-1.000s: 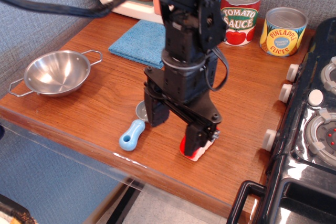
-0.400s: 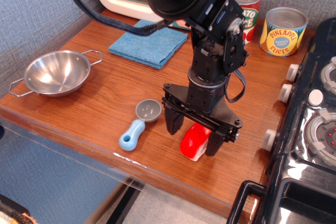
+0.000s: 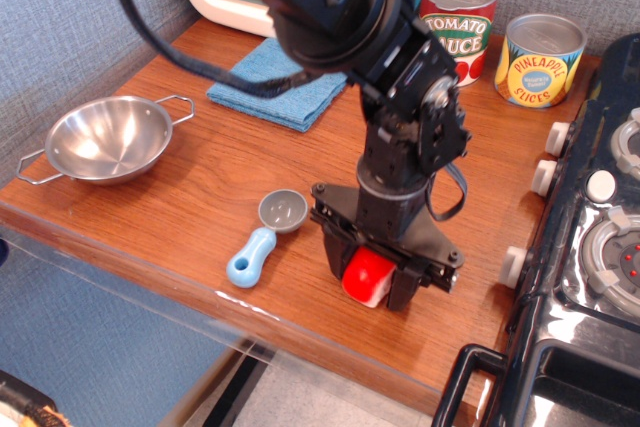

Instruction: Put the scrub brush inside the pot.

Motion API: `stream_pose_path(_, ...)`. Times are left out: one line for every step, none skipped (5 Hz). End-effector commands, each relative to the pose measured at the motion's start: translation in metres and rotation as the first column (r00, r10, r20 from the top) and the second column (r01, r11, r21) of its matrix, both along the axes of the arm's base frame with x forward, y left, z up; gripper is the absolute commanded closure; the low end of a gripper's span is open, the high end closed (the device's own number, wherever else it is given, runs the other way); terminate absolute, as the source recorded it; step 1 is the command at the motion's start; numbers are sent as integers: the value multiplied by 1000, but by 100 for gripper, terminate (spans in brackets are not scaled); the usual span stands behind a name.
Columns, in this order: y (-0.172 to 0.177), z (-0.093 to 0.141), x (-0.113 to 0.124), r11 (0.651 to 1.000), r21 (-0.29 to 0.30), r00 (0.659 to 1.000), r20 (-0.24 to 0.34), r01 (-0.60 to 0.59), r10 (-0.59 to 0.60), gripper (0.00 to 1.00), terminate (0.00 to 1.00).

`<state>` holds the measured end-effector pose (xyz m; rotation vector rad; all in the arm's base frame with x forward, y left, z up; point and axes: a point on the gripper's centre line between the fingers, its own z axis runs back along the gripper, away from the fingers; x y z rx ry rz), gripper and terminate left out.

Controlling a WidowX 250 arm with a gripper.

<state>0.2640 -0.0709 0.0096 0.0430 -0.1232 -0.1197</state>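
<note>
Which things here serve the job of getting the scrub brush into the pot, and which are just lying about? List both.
Part of the job:
- scrub brush, red-topped, between the gripper fingers near the table's front edge
- pot, steel, empty, at the left end

Lying about:
- blue scoop
- blue cloth
- tomato sauce can
- pineapple slices can
- stove on the right

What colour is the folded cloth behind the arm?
The folded cloth is blue, a plain towel-like fabric; the single observation.image view shows it.
</note>
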Motion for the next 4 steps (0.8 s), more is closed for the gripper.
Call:
stream_pose_path(18,18,2,996,-88,996,84,-7,14,100,0)
stream_pose_path(40,51,6,994,-107,994,105,15,-4,100,0)
stream_pose_path(85,87,20,999,22,991,129,-42,38,100,0)
stream_pose_path(133,84,25,986,87,985,113,-144,134,100,0)
